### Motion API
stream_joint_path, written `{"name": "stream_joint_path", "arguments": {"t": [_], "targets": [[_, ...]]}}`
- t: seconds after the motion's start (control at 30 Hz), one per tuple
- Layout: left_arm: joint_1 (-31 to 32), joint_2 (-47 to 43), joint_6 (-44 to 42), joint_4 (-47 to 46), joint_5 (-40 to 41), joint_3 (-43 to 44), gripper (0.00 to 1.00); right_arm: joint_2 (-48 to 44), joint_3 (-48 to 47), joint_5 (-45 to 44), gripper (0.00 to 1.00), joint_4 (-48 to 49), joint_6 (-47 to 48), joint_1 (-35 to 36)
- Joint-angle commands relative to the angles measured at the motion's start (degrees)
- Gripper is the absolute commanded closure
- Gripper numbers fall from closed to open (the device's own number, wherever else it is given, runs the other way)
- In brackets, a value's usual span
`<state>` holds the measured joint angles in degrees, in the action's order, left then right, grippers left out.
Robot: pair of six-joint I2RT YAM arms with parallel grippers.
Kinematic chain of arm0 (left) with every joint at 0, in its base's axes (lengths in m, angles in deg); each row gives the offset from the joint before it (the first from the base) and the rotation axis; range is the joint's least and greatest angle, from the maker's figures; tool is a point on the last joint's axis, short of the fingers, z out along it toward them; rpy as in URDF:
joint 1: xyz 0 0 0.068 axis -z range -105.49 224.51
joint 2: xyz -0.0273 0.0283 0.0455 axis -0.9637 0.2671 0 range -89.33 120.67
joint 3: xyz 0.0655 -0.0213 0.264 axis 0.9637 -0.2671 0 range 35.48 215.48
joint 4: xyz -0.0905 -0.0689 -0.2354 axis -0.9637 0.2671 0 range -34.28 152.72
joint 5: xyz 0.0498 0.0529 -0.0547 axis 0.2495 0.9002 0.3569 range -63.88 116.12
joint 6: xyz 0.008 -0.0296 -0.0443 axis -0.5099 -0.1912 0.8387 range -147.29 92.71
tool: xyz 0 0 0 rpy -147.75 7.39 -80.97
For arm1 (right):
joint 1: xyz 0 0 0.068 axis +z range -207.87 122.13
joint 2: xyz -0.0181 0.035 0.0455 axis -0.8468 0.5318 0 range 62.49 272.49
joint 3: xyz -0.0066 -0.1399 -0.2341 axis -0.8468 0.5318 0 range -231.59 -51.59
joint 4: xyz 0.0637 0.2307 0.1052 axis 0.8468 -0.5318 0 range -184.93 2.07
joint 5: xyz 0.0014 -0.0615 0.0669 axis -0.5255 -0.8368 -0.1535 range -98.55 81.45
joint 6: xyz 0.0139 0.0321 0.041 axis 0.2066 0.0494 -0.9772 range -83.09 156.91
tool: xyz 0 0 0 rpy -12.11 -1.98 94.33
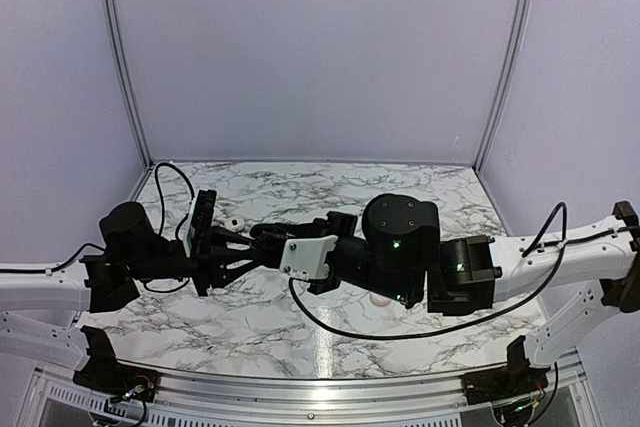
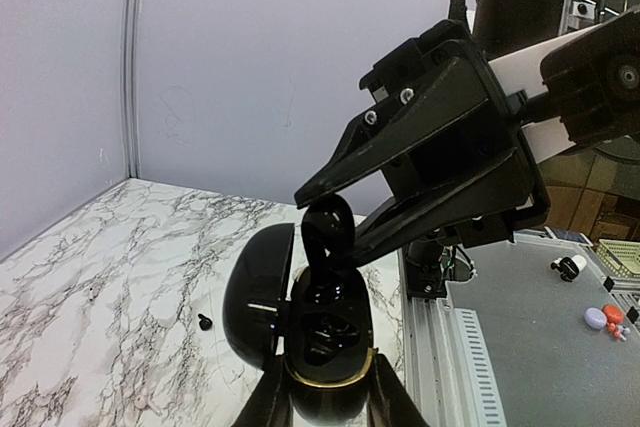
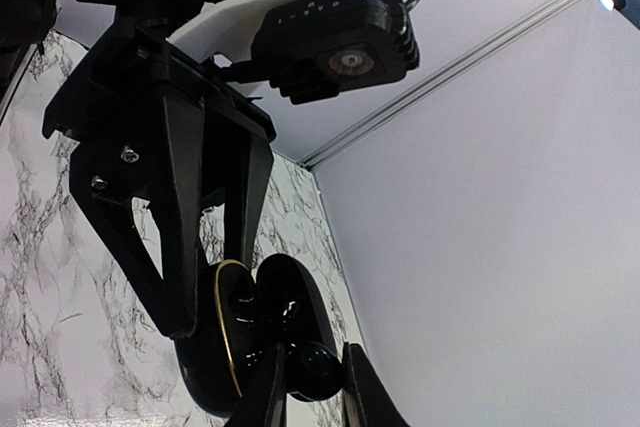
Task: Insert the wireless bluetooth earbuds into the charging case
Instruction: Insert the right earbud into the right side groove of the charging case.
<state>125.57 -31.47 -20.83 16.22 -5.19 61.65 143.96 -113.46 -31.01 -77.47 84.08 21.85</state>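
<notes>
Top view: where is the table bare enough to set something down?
Bare: the table along the back wall and its far right corner. Crowded: the middle, where left fingers and right fingers meet at the charging case; a cable loops over the near strip.

L arm (image 1: 40, 282) & R arm (image 1: 570, 257): white tube links, chunky black joint housings (image 1: 400, 227), black base clamps (image 1: 500, 382). R arm has 2 green LEDs (image 1: 396, 243) + a white wrist plate (image 1: 310, 255). Black cables (image 1: 400, 332) loop along both. L hand (image 2: 330, 397) & R hand (image 2: 330, 225): matte black, flat triangular fingers (image 2: 440, 117), silver screws (image 2: 407, 95) near the roots. Black cam box (image 3: 345, 62) w/ round lens on L wrist, on a white mount (image 3: 250, 7).
</notes>
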Motion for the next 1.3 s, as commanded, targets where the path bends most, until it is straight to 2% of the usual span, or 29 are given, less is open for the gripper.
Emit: {"name": "stream_joint_path", "arguments": {"t": [0.0, 0.23, 0.5, 0.8, 1.07, 1.27], "targets": [[0.22, -1.97, -0.03, -2.42, 0.65, 1.33, 1.0, 0.01, 0.61, 0.32, 0.88, -1.64, -0.81, 0.28], [0.22, -2.06, -0.05, -2.42, 0.85, 1.3, 1.0, -0.26, 0.62, 0.67, 0.85, -2.03, -1.22, 0.28], [0.11, -2.56, 0.02, -2.42, 1.9, 0.91, 1.0, -0.84, 0.86, 0.53, 0.88, -2.0, -1.87, 0.31], [0.12, -2.32, -0.22, -2.33, 1.66, 1.38, 1.0, -0.98, 0.07, 5.54, 0.87, -4.99, -1.72, 0.36], [0.14, -2.97, -0.25, -2.33, 2.05, 1.13, 1.0, -0.27, -0.4, 3.63, 0.85, -4.74, -2.12, 0.32], [0.08, -3.12, -0.65, -2.24, 2.48, 0.97, 1.0, -0.06, 0.33, -1.78, 0.9, -1.95, -0.81, 0.3]]}}
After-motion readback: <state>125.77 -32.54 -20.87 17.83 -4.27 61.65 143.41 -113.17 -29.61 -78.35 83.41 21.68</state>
